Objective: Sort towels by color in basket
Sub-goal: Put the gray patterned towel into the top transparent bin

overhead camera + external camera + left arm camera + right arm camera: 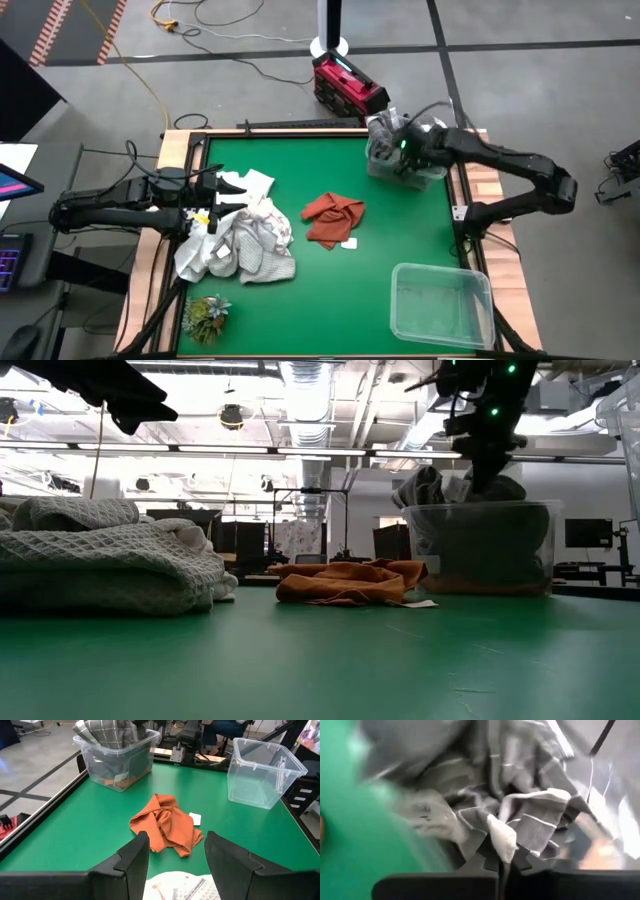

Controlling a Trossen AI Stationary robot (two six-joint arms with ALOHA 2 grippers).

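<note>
Grey-checked towels (530, 810) fill a clear bin (432, 176) at the table's far right corner. My right gripper (502, 867) is shut and points down just above them (487, 475). A rust-orange towel (333, 218) lies crumpled mid-table. White and pale grey towels (240, 240) are heaped at the left. My left gripper (175, 855) waits open over that heap's far part, pointing toward the orange towel (167, 822). My right gripper's shut fingertips stand right at a pale fold (501, 837) of the grey-checked towels in the bin, coming from above on a slant. Whether they touch that fold or have any of it between them, I cannot tell.
An empty clear bin (440, 305) stands at the near right corner. A small green leafy tuft (205, 315) lies at the near left. A white tag (195, 818) lies beside the orange towel. Bare green table (340, 300) stretches between the heap and the empty bin.
</note>
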